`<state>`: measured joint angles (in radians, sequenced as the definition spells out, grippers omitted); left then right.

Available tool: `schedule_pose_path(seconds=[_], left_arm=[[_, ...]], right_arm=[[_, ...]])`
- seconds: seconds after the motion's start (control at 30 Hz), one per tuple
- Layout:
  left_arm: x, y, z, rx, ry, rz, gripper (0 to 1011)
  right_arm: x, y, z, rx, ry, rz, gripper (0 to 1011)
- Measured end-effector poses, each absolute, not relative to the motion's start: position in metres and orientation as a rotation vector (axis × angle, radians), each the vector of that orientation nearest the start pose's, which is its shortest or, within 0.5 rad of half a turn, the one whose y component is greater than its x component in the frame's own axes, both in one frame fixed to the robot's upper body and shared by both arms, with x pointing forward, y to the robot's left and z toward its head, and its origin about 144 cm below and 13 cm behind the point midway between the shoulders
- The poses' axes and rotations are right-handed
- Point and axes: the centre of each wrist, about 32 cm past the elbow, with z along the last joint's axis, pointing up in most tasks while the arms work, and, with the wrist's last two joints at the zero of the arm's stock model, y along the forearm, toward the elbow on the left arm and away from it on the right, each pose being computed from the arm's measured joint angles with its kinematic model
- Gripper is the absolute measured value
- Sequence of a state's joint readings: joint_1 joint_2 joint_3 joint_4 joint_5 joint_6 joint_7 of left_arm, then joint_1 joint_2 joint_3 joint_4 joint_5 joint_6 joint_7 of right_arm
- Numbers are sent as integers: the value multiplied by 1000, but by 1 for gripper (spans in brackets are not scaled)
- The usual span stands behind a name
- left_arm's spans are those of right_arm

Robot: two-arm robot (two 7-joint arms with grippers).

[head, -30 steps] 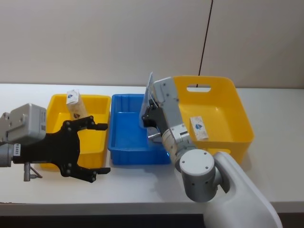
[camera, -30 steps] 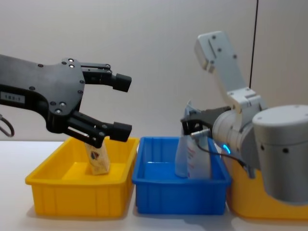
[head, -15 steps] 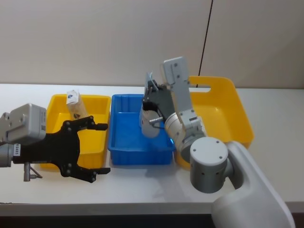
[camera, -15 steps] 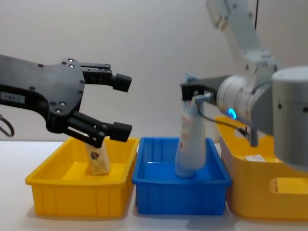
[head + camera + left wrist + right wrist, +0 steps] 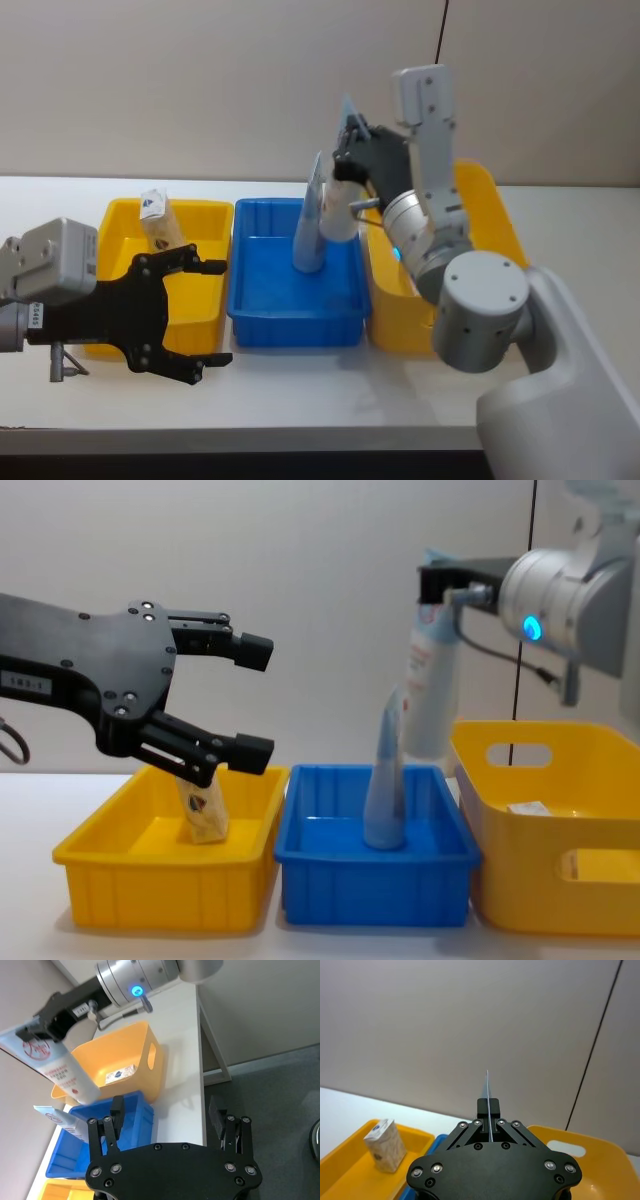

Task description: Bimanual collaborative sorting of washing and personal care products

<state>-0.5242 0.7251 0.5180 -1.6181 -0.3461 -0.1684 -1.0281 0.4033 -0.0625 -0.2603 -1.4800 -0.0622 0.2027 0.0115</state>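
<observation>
Chest view, white red-marked tube hanging cap-down, crimped end pinched between right fingers

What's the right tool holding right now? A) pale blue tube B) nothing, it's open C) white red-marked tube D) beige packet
C: the right tool is shut on the crimped end of the white red-marked tube, lifted above the blue bin, while the pale blue tube stands in that bin.

My left gripper is matte black with silver screws. Beside it, a grey wrist block. My right arm is grey, with a glowing blue light.
</observation>
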Motion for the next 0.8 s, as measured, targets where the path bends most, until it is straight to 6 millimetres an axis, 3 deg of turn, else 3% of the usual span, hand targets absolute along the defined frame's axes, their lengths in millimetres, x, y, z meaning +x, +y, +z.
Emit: schedule_pose_path(seconds=[0.43,0.8], left_arm=[[538,293,1308,301,-544,122,1002],[538,293,1308,301,-544,122,1001]], right_arm=[[565,-150,1282,83,-176,-1417,0],[585,-165,1278,78,-173,-1506,0]])
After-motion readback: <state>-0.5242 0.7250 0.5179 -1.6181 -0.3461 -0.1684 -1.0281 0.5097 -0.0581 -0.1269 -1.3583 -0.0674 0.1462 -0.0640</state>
